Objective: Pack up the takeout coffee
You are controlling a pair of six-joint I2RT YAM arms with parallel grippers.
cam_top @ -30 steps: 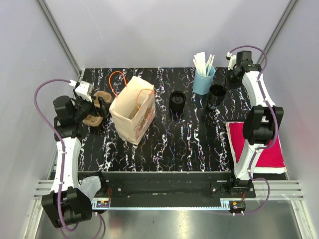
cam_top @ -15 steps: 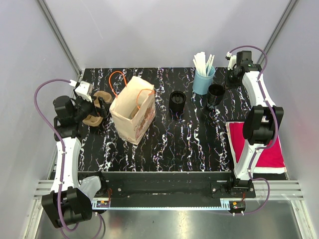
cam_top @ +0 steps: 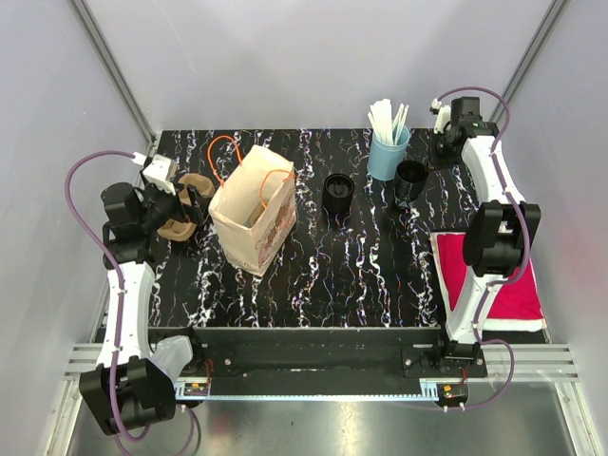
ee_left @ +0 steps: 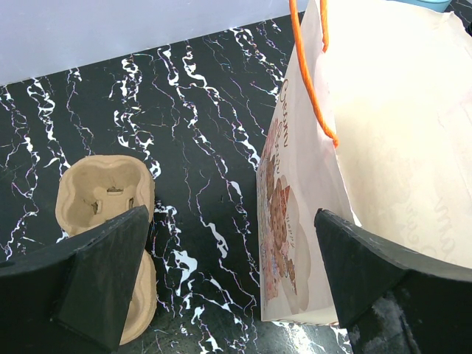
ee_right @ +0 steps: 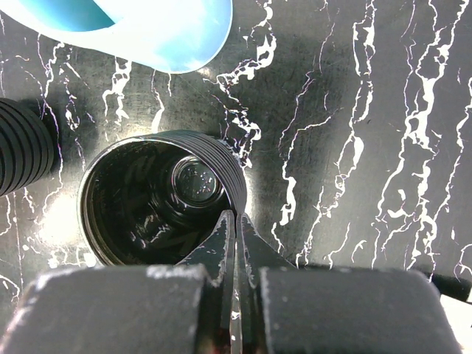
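A black ribbed cup (ee_right: 158,199) stands open-topped at the back right, beside the blue holder. My right gripper (ee_right: 236,215) is shut on its rim, one finger inside the wall and one outside; from above the gripper (cam_top: 427,167) sits at the cup's (cam_top: 411,179) right edge. A second black cup (cam_top: 338,193) stands mid-table. The paper bag (cam_top: 252,218) with orange handles stands open on the left. A brown cardboard cup carrier (ee_left: 107,195) lies left of the bag (ee_left: 369,147). My left gripper (ee_left: 232,287) hangs open over the gap between them, holding nothing.
A blue holder (cam_top: 388,155) with white stirrers stands just left of the gripped cup, its rim close by in the right wrist view (ee_right: 147,37). A red cloth (cam_top: 508,285) lies at the front right by the right arm's base.
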